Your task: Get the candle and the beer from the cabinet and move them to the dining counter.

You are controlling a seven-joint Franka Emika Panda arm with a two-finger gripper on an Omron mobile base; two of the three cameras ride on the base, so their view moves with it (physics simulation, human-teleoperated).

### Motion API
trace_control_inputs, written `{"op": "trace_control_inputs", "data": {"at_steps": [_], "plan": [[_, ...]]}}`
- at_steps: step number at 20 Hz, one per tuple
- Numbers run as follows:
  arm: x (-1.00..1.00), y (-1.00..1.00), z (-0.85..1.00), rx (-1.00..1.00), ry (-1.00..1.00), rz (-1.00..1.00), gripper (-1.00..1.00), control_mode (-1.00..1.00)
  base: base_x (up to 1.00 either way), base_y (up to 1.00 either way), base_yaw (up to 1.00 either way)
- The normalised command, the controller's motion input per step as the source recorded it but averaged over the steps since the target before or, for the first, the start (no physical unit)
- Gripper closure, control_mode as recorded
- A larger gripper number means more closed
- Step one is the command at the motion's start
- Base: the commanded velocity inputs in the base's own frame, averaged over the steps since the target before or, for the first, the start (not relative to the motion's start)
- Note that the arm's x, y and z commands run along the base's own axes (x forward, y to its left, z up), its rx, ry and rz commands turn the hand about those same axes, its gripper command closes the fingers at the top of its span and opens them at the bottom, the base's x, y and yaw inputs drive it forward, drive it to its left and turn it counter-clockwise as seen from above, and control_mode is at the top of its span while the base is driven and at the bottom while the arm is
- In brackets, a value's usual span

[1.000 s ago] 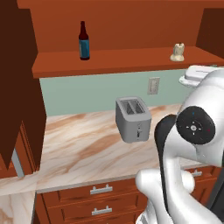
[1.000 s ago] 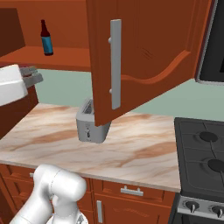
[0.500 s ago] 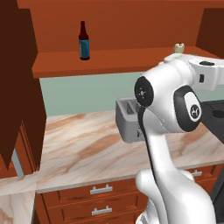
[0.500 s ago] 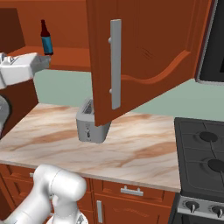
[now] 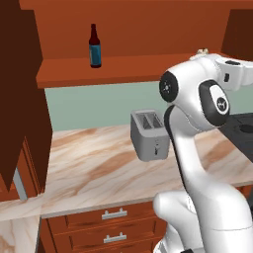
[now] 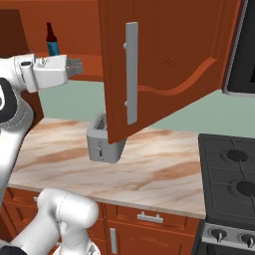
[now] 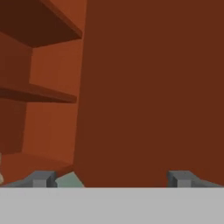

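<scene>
The reddish-brown wooden cabinet floor (image 5: 128, 69) carries a slim dark brown glass beer bottle with a blue label (image 5: 95, 47), standing upright (towards its left end). Below, the beige-and-brown marbled worktop (image 5: 99, 168) bears a grey two-slot metal toaster (image 5: 149, 135) near the pale green wall.

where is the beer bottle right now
The slim dark brown glass beer bottle with a blue label stands upright on the reddish-brown wooden cabinet's bottom shelf, upper left in both base views.
</scene>
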Motion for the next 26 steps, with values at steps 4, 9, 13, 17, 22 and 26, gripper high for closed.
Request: {"op": "trace_control_inputs", "data": {"at_steps": [4,9,13,17,22,26], "plan": [[0.26,-0.3,-0.18,0.0,-0.01,-0.04,-1.0,-1.0,0.0,0.0,0.0],[0.29,-0.23,-0.17,0.0,-0.03,-0.13,-1.0,-1.0,0.0,0.0,0.0],[0.24,-0.36,-0.05,0.0,-0.02,-0.19,-1.0,-1.0,0.0,0.0,0.0],[0.05,-0.59,-0.01,0.0,0.0,-0.17,-1.0,-1.0,0.0,0.0,0.0],[0.0,-0.62,0.0,0.0,0.0,-0.14,-1.0,-1.0,0.0,0.0,0.0],[0.0,-0.59,0.0,0.0,0.01,-0.13,-1.0,-1.0,0.0,0.0,0.0]]}}
